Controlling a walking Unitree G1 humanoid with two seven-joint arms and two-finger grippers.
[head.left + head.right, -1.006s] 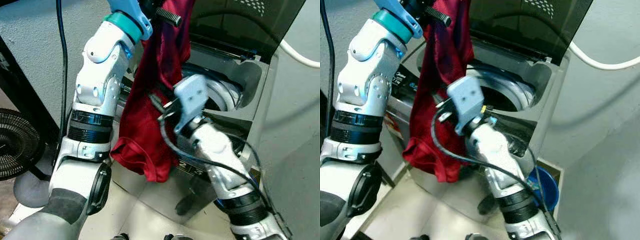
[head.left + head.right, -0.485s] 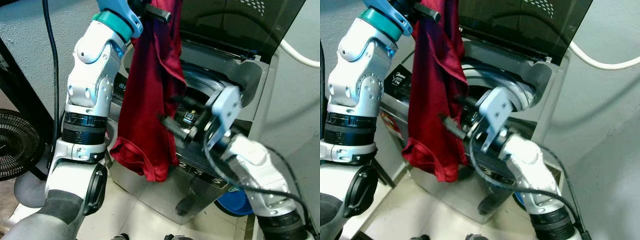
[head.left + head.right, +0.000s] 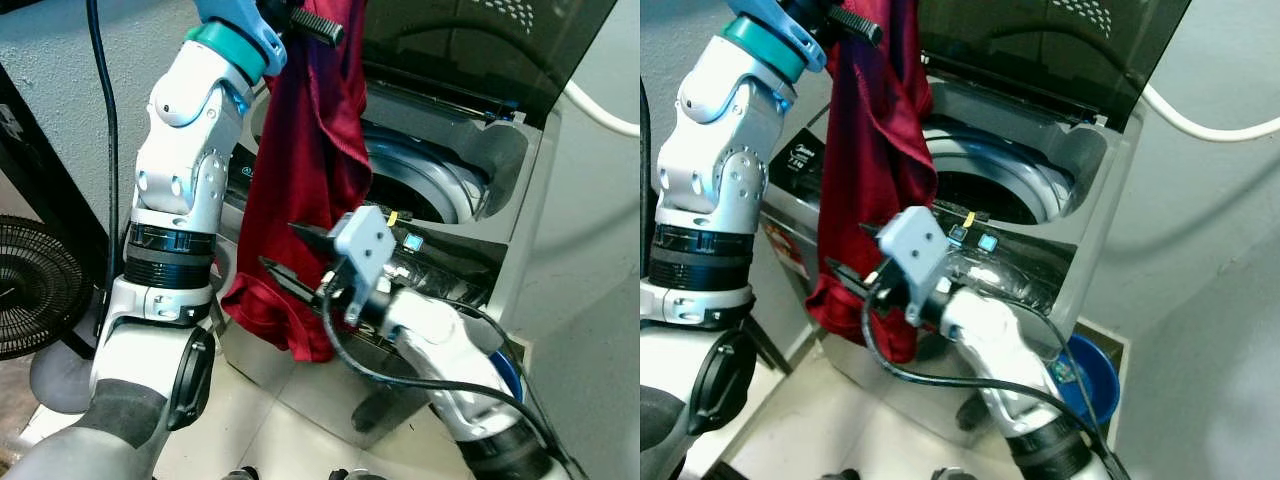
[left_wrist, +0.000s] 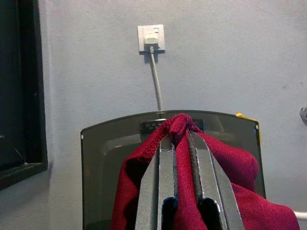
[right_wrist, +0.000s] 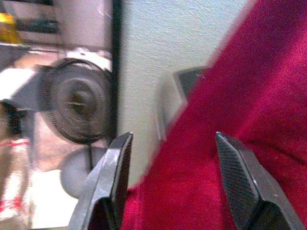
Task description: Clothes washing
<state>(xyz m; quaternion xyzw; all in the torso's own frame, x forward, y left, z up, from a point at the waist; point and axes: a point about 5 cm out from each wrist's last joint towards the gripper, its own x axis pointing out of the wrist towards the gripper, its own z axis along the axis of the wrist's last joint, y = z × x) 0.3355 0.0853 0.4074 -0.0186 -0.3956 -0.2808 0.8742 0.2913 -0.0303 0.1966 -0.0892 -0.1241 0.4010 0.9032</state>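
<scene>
A dark red garment (image 3: 312, 170) hangs from my left gripper (image 4: 181, 133), which is shut on its top fold, high over the left front corner of the washing machine. The cloth drapes down the machine's front. The top-loading washing machine (image 3: 500, 160) has its dark lid (image 3: 470, 50) raised and its drum opening (image 3: 420, 195) uncovered. My right gripper (image 3: 279, 249) is open and points left at the garment's lower part. In the right wrist view the red cloth (image 5: 216, 120) lies between and just beyond the spread fingers (image 5: 115, 167).
A black floor fan (image 3: 30, 290) stands at the left against the wall. A blue basin (image 3: 1092, 378) sits on the floor right of the machine. A white hose (image 3: 1200, 125) runs along the right wall. A black cable (image 3: 105, 100) hangs beside my left arm.
My right gripper has swung down and to the left, from in front of the drum to the garment's lower part. The left gripper still holds the garment in the same place.
</scene>
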